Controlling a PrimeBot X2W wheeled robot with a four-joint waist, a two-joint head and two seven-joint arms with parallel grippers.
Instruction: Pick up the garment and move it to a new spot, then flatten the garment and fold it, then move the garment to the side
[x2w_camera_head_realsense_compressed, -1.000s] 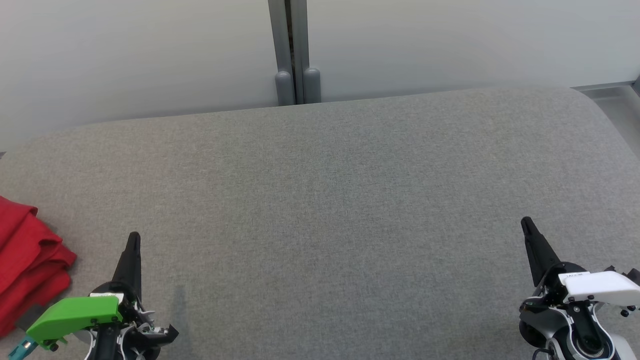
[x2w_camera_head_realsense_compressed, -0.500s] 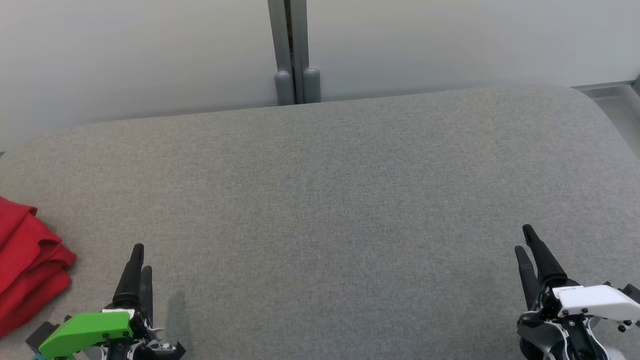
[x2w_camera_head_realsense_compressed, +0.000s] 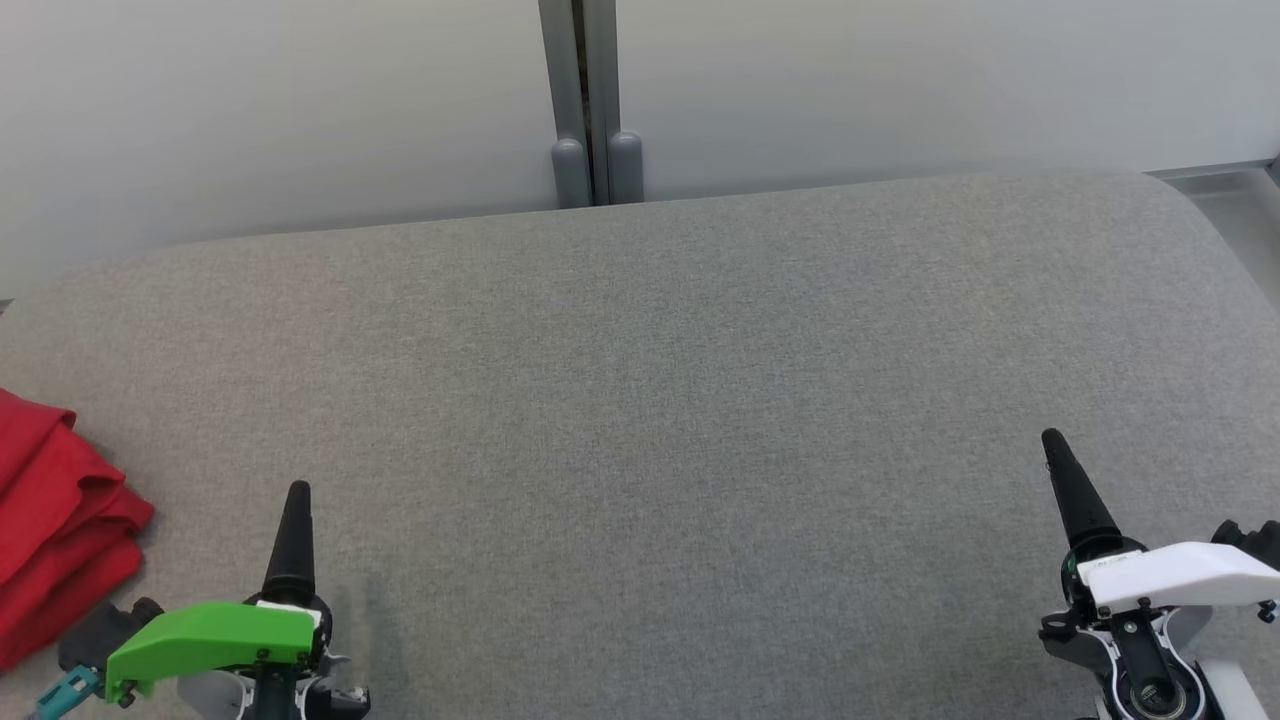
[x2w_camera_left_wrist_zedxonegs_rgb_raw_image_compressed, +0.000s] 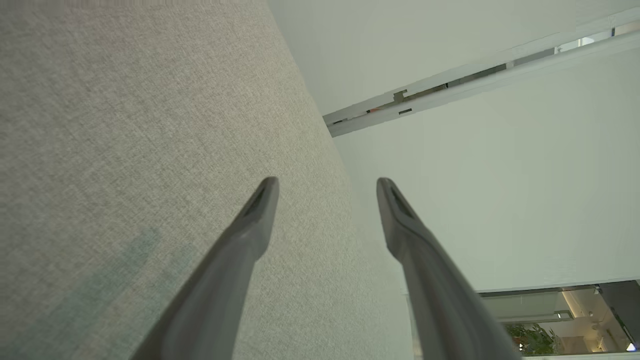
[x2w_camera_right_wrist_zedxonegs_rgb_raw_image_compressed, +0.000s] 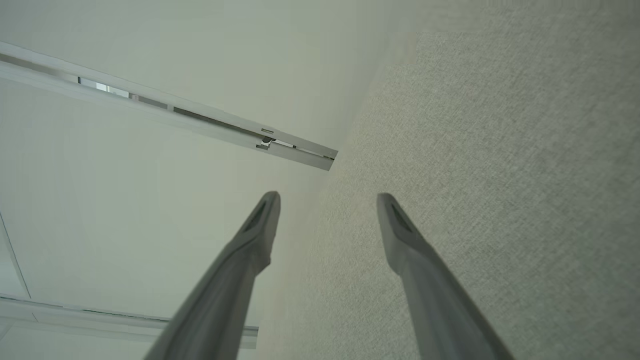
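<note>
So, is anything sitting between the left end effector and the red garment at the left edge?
Nothing visible. Only bare grey woven fabric surface lies between the left end effector, jaws open, and the folded red cloth garment to its left; the two are apart.

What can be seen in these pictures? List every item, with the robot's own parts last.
garment: 1, red, lying in folds on the surface at the left edge of the head view
surface: 1, grey fabric, across the middle of the head view
wall: 1, pale, behind the surface
post: 1, grey, upright in the wall at top centre
left gripper: 1, dark fingers with a green cover, lower left, open and empty
right gripper: 1, dark fingers with a white cover, lower right, open and empty
</note>
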